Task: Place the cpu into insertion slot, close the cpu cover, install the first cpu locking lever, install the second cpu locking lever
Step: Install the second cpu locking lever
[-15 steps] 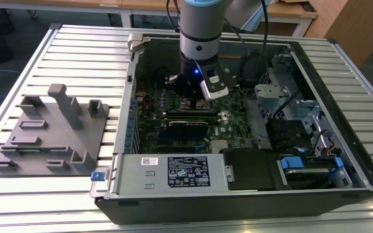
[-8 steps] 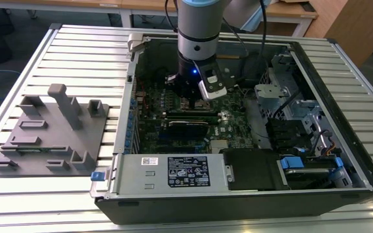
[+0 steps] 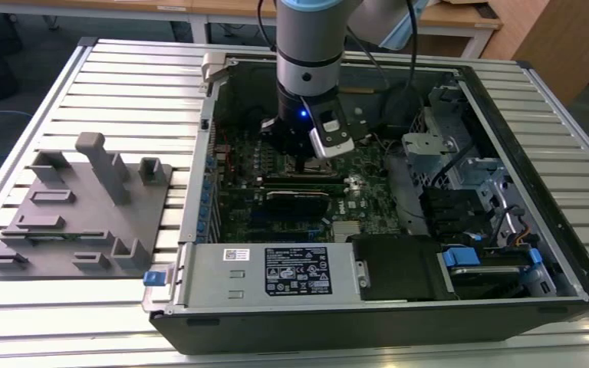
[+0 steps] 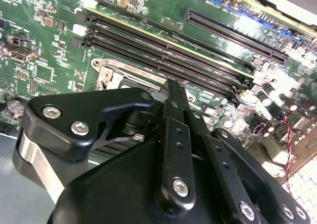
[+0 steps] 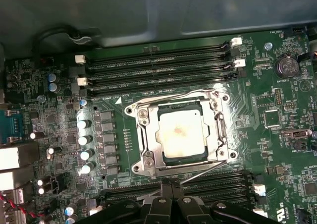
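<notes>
The cpu, a silver-grey square, lies flat in the insertion slot on the green motherboard. The cpu cover, a shiny metal frame, lies down around the cpu's edges. A thin wire locking lever runs slantwise along the socket's side nearest my gripper, whose shut fingertips sit just past that side. In the second wrist view my gripper hides most of the socket, and one corner of the insertion slot shows. In the exterior view my gripper hangs low inside the open computer case.
Long black memory slots flank the socket on both sides. A grey labelled box fills the case's front, with drive cages on the exterior view's right. A grey fixture plate lies on the slatted table on the exterior view's left.
</notes>
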### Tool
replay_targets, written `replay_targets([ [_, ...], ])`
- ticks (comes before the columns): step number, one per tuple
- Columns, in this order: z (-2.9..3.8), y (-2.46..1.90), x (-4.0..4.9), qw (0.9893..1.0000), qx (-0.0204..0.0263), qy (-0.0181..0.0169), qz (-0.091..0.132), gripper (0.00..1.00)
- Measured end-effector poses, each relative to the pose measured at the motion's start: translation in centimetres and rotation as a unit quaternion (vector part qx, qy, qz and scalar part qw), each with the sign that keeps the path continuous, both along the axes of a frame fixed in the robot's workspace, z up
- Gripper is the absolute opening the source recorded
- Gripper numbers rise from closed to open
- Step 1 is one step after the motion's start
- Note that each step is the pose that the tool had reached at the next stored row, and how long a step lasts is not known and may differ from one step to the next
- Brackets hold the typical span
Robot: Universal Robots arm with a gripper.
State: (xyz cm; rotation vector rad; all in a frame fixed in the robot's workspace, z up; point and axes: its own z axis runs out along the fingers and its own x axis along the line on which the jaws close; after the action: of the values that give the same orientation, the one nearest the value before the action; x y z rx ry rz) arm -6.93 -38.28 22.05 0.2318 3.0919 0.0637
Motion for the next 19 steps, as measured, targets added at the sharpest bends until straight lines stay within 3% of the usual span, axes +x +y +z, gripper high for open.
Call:
replay_targets([
  [19,-0.23,0.00,-0.03,1.0000,0.0000,0.0000,0.000,0.10],
])
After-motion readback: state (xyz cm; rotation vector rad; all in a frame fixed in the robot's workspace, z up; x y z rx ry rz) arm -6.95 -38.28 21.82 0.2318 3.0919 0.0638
